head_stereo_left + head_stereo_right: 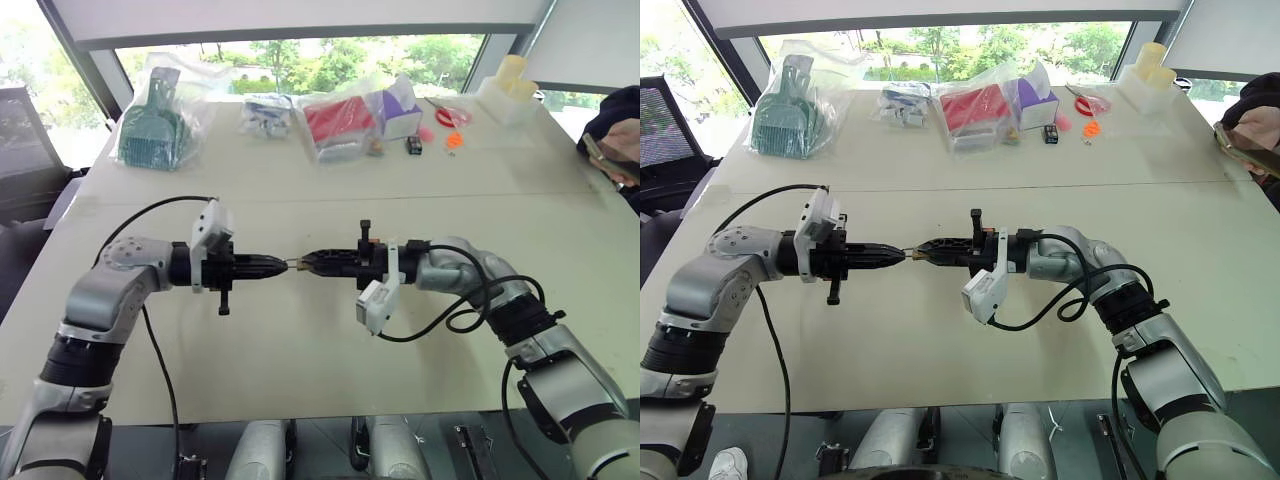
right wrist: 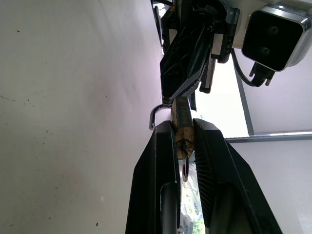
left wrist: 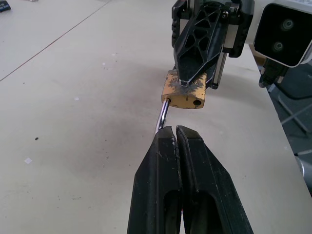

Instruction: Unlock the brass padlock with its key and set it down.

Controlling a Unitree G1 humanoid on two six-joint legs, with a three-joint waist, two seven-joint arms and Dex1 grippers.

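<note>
Above the desk (image 1: pixel 300 350): brass padlock (image 3: pixel 184 91) held mid-air by right claw.
Right claw (image 2: pixel 184 141): clamps padlock body, steadying it.
Left claw (image 3: pixel 176 134): shut beside shackle (image 3: pixel 161 117), likely to pull it free.
Key (image 2: pixel 185 170): seemingly in padlock's keyhole.

The brass padlock (image 3: pixel 185 90) is yellow metal with a dull, scuffed face and grey worn patches. Its shackle (image 3: pixel 161 116) is smooth, bright, silvery metal. The left gripper (image 3: pixel 176 134) has matt black, seemingly plastic fingers. The table (image 3: pixel 73 122) is matt off-white, lightly speckled. The bags (image 1: pixel 160 110) at its far edge are glossy clear plastic.
</note>
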